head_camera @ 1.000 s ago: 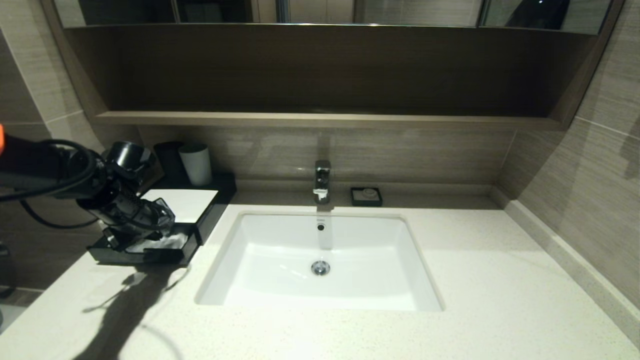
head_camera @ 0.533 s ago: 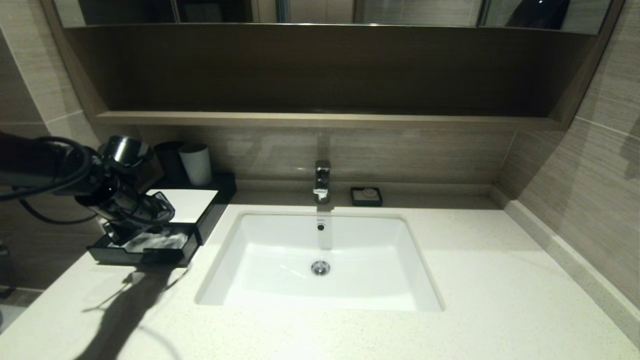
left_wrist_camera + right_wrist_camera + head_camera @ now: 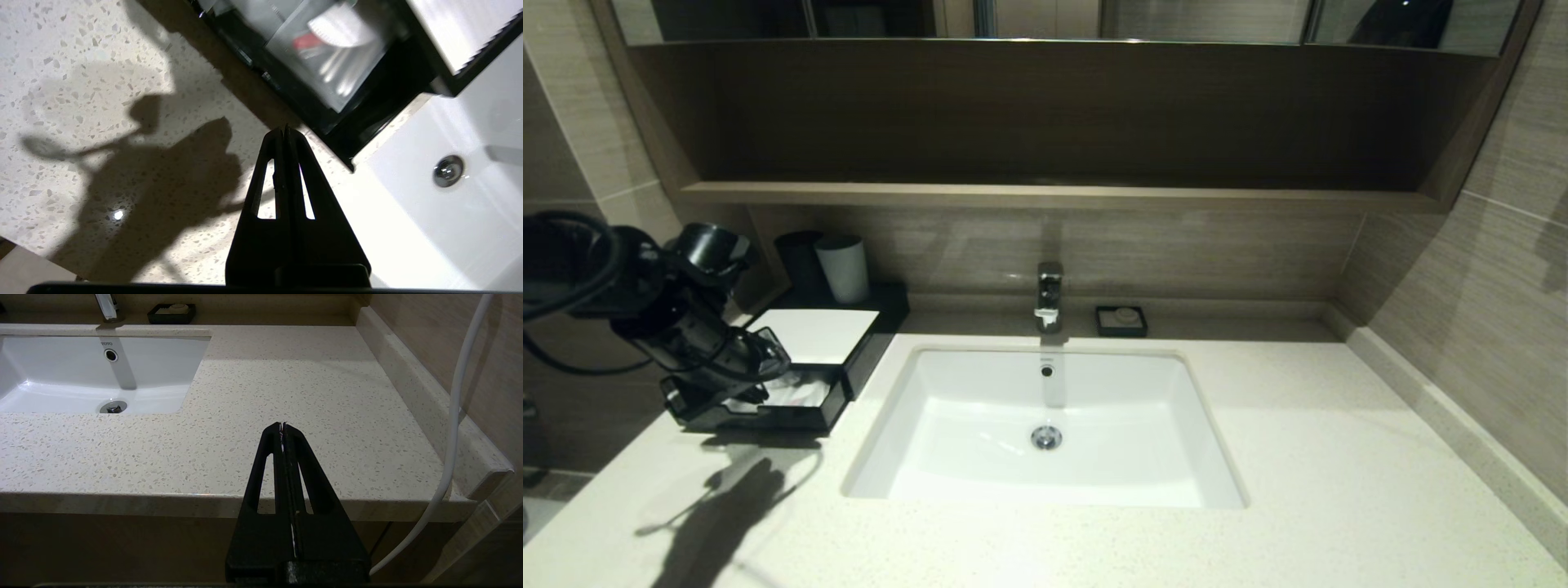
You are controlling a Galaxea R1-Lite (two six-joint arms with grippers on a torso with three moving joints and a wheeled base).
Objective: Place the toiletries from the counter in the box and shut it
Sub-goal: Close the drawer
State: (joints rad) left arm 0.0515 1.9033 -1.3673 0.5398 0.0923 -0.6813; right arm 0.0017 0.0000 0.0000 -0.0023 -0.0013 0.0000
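The black box [image 3: 870,327] with a white top panel [image 3: 817,333] stands at the left of the counter [image 3: 1339,457], its front drawer [image 3: 800,416] pulled out. Clear-wrapped packets [image 3: 796,394] with white contents lie inside the drawer and also show in the left wrist view [image 3: 331,53]. My left gripper [image 3: 696,403] is shut and empty, just outside the drawer's front wall [image 3: 282,87], its tips [image 3: 284,129] over the bare counter. My right gripper [image 3: 282,424] is shut and empty, low over the counter's front edge on the right side.
The white sink basin [image 3: 1045,482] with a faucet [image 3: 1049,294] lies in the middle. A grey cup [image 3: 843,268] stands behind the box. A small black dish [image 3: 1121,321] sits by the faucet. A white cable [image 3: 453,437] hangs by the right wall.
My left gripper has drawn back from above the open drawer toward the left, to just past the drawer's front wall. The packets stay in the drawer. The right arm has not moved.
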